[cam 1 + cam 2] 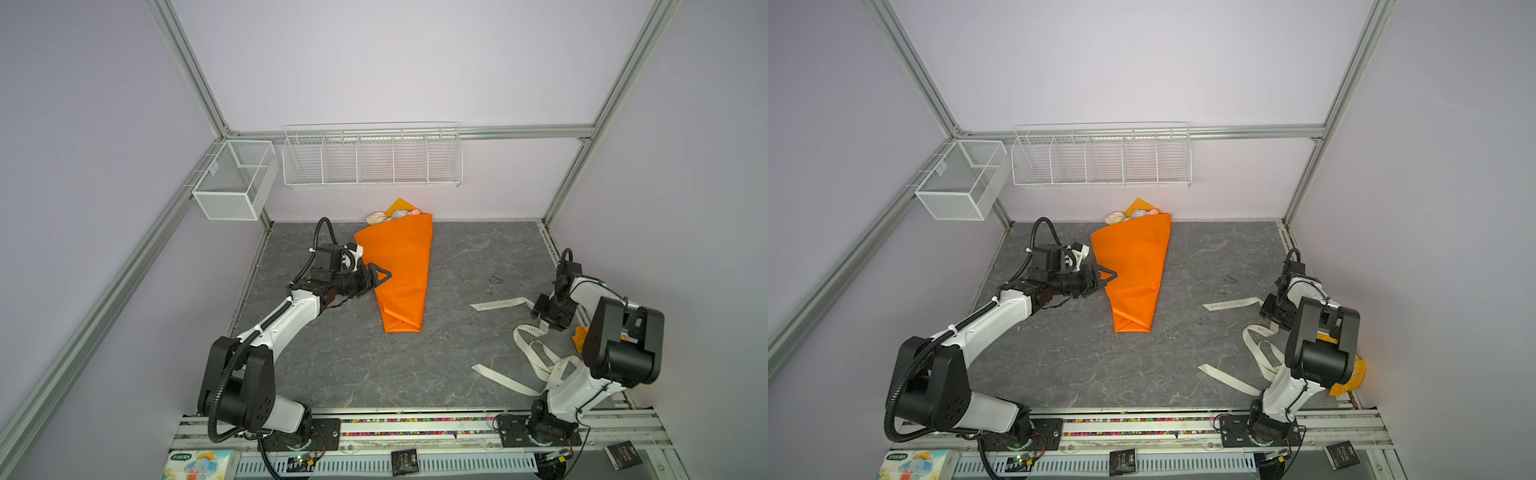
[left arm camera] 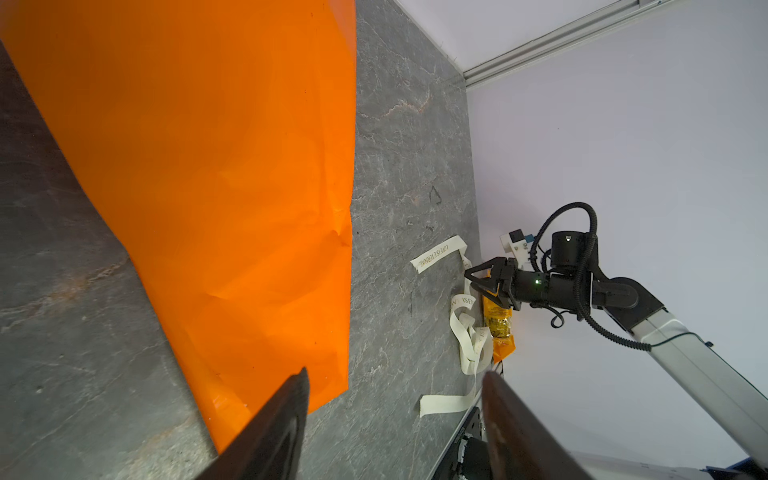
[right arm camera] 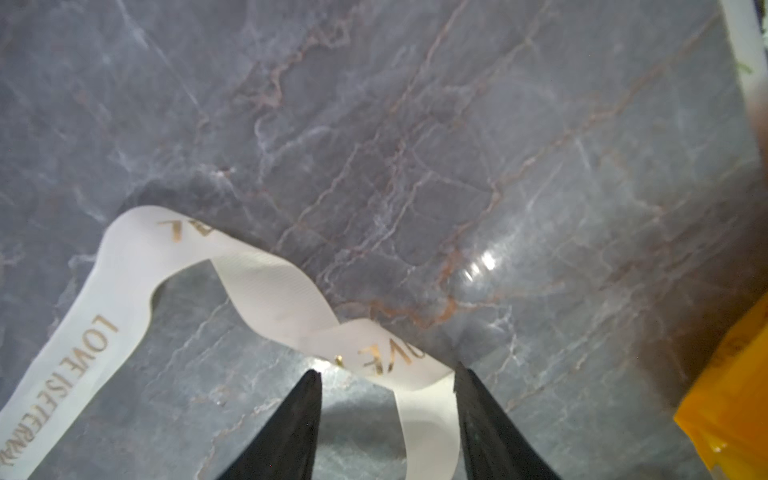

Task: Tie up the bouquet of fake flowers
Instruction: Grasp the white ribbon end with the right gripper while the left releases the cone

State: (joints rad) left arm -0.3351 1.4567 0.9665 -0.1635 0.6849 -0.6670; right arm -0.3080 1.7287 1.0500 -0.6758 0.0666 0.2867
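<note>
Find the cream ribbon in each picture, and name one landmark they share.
In both top views: ribbon lower right.
Left wrist: ribbon right of centre.
Right wrist: ribbon lower left to bottom centre.
Shared landmark: yellow packet beside it.

**Ribbon**, right wrist view: gold capitals along the flat run read "LOVE IS ETERNA"; the frame edge cuts off the rest. At the bend of the same ribbon, "AL" can be read. Between the fingertips of the right hand there is a partial word, "OVE".

**Ribbon end**, left wrist view: "LOVE IS ETERNAL", legible in full.

**Ribbon, both top views:** the lettering shows but is too small to read.

**Black sachet** and **second sachet**: each carries a white word, "Foce" or "Face"; cannot tell which.

**Tissue pack**: green label with characters, not legible.

**Yellow packet**: printed, not legible.
</note>
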